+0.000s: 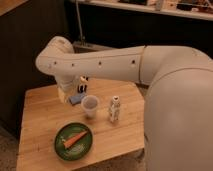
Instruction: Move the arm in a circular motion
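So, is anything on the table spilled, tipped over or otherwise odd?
Nothing stands out. The cup and small bottle stand upright, and the carrot lies on the green plate. The arm reaches over the table; its pincer hangs above the far left part.

The large white arm (115, 62) of rounded tube segments is cased in smooth, matt-looking plastic. The gripper (64, 92), below the arm's elbow above the table's far left part, is seen as pale. The light wooden table (40, 120) shows visible grain. The round green plate (74, 150) looks glossy. The small cup (90, 105) appears translucent plastic.
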`<state>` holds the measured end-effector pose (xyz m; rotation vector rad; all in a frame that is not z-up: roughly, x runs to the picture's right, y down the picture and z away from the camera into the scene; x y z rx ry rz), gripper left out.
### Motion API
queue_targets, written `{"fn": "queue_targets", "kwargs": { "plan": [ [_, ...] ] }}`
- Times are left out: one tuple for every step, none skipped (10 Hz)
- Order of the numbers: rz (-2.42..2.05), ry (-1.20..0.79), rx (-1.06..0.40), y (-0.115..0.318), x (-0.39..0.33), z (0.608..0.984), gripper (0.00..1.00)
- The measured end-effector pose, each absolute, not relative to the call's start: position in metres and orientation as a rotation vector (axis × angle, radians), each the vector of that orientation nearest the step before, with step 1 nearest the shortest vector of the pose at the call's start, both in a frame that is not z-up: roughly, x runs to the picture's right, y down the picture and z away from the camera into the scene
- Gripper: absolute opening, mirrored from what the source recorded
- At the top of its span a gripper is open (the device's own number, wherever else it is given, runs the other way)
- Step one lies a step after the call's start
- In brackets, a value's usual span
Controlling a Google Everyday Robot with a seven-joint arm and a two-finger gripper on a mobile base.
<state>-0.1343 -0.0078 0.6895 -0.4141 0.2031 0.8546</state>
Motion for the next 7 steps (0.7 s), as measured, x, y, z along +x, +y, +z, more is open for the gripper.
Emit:
{"fn": "queue_targets", "kwargs": {
  "plan": [
    [0.891,0.192,-0.410,-0.022,-0.119,0.703,0.80],
    [0.932,0.182,-0.406,-0.037,-0.102,0.718,0.80],
    [0.974,0.178,-0.402,-0.049,-0.085,0.732,0.80],
    [1.021,0.179,-0.397,-0.061,-0.063,0.748,0.80],
    [1.063,0.185,-0.389,-0.071,-0.044,0.762,0.80],
    [1.087,0.192,-0.383,-0.075,-0.030,0.771,0.80],
    [1.095,0.192,-0.383,-0.077,-0.027,0.773,0.80]
  ]
}}
